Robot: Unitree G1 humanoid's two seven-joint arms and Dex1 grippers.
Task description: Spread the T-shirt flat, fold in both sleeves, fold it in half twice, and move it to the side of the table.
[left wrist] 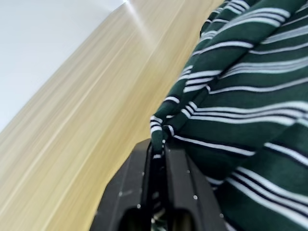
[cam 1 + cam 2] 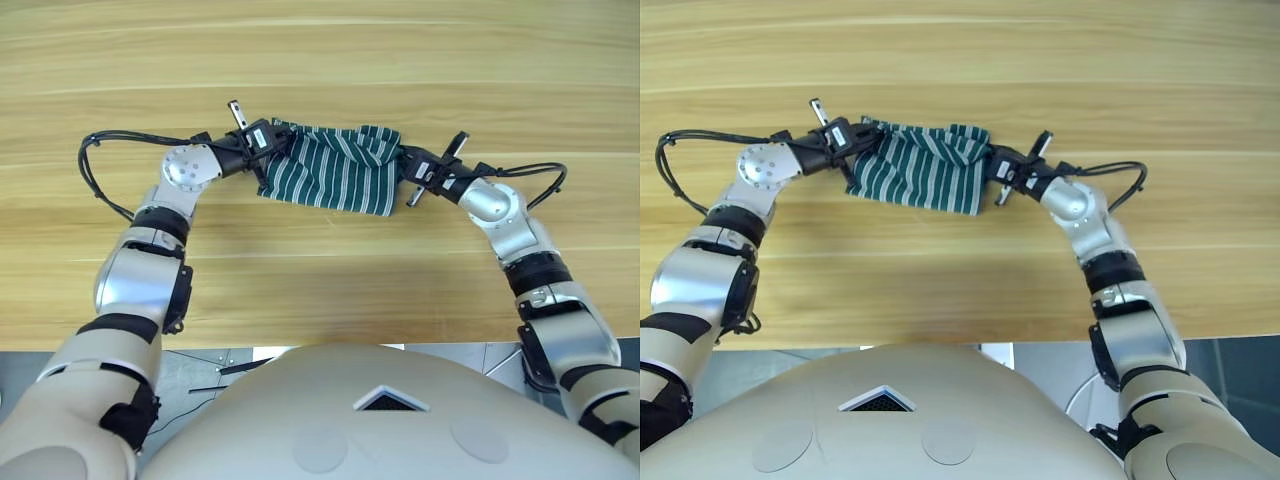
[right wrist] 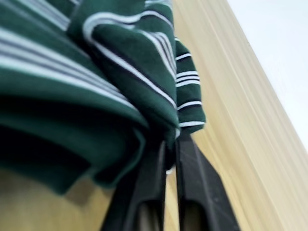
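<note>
Folding late-stage (judged): T-shirt [image 2: 335, 172], ends pinched by left gripper [image 2: 271, 141] and right gripper [image 2: 405, 161]; next, release it.

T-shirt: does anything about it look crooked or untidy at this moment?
Yes. The T-shirt is bunched where the left gripper and right gripper pinch its two ends, and its near edge runs slanted across the table, so it is not a neat rectangle.
</note>
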